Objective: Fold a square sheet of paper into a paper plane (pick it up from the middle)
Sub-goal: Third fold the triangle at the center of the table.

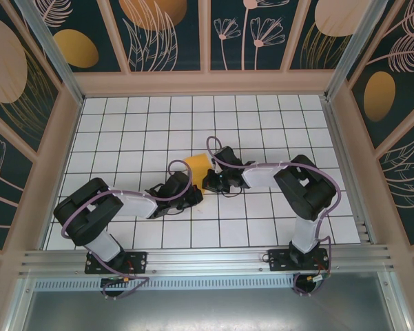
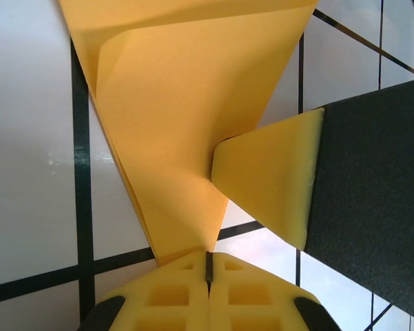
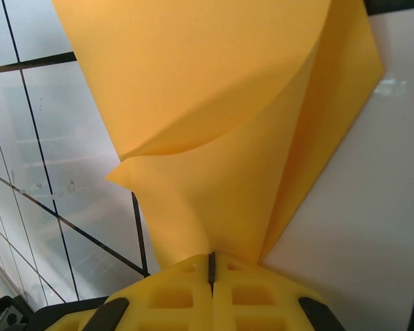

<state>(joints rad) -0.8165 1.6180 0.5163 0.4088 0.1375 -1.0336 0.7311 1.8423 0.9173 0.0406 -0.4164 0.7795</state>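
Now the left claw [image 2: 209, 265] is clenched on the narrow end of the folded orange-yellow sheet of paper [image 1: 198, 165], and the right claw [image 3: 211, 265] is clamped on its curling layers from the opposite side, right at the middle of the white tiled desk [image 1: 124, 124].

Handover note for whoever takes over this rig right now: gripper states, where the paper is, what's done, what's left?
Left gripper: shut on the sheet of paper.
Right gripper: shut on the same sheet, from the opposite side.
Paper: held between them over the middle of the tiled table, doubled into layers, one flap bowed.
Done: picked up, folding begun.
Left: flatten the creases, shape it into a pointed dart.
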